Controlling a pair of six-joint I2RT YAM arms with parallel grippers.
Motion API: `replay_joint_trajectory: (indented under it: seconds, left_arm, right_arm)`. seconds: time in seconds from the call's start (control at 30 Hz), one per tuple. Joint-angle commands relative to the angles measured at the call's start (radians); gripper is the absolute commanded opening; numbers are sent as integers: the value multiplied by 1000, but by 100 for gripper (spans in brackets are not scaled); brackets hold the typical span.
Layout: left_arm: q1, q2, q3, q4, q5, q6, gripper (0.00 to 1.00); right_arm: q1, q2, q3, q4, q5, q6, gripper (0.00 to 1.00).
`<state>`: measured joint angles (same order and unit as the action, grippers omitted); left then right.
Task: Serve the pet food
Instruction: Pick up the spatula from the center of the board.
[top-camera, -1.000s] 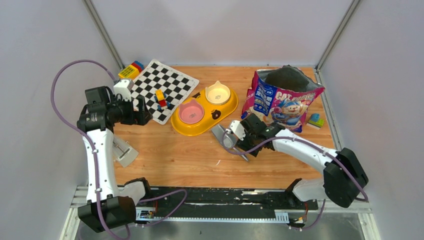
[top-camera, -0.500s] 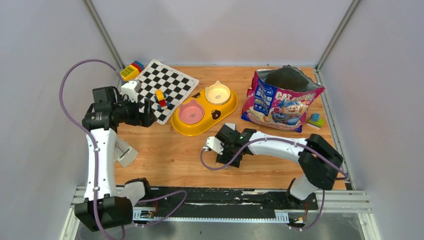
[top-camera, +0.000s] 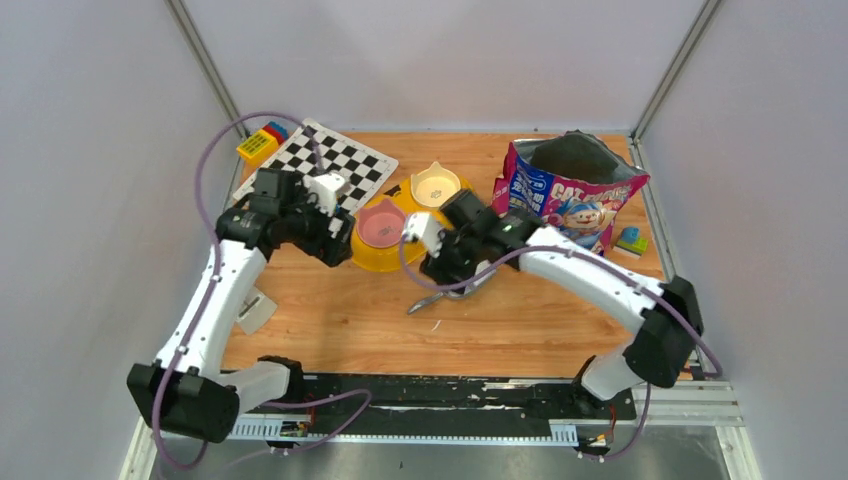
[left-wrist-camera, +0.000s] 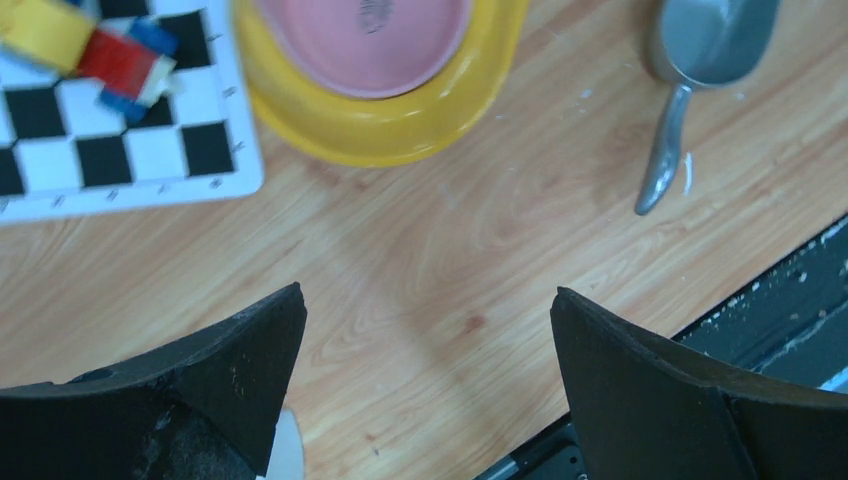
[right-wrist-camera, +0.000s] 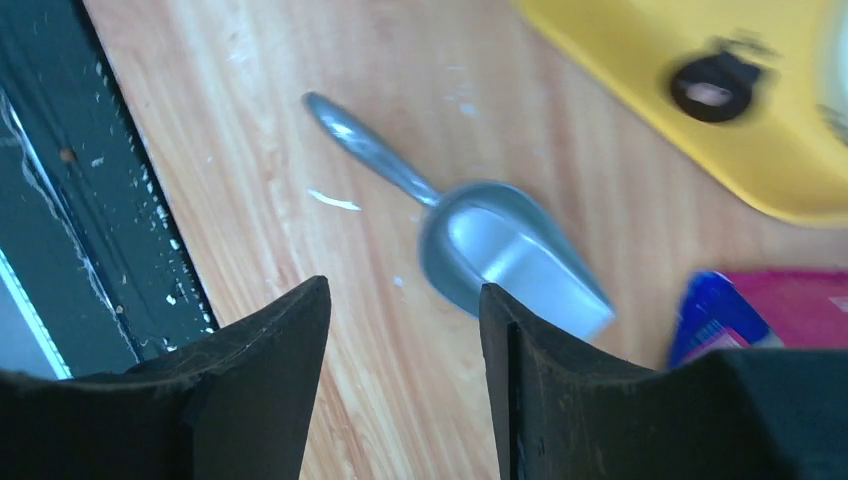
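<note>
the grey scoop (right-wrist-camera: 505, 250) lies flat and empty on the tabletop (top-camera: 340, 320), just ahead of the right arm (top-camera: 590, 275), whose jaws stand partly apart with only bare wood between them, holding nothing; seen from the right wrist, the scoop's bowl sits close beyond one finger and its long handle runs off on a slant toward the near edge, so the long axis lies neither along the gap nor square across it, and i judge the wrist must turn and shift toward the handle before closing. the left arm (top-camera: 215, 290) hangs by the pink bowl of the yellow feeder (left-wrist-camera: 400, 140), jaws spread wide and empty, with the scoop well off to its side, so the right arm is plainly the nearer. the pet food (top-camera: 575, 158) seems to be the dark mass in the open mouth of the bag (top-camera: 560, 210), which stands at the far right beyond the scoop; neither bowl shows any kibble
</note>
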<state>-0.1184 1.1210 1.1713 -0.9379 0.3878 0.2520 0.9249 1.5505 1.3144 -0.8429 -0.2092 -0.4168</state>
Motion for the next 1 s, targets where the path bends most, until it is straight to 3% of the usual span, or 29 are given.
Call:
replay_joint_trajectory:
  seconds: [0.0, 0.13, 0.3, 0.4, 0.8, 0.97]
  left_arm:
    - [-222, 116, 7, 91, -141, 44, 100]
    - [-436, 264, 60, 144, -208, 77, 100]
    - [-568, 438, 178, 158, -235, 89, 100]
    - [-641, 514, 209, 155, -258, 65, 100]
    - [-800, 584, 129, 158, -192, 14, 100]
    - [-820, 621, 104, 160, -241, 28, 99]
  right_arm:
    - [-316, -148, 29, -74, -267, 12, 57]
    - [-500, -210, -80, -4, -389, 47, 57]
    - [-537, -287, -258, 163, -349, 122, 58]
    - [-569, -324, -282, 188, -297, 120, 58]
    - [-646, -374, -297, 211, -305, 130, 58]
    - [-656, -389, -299, 214, -312, 133, 58]
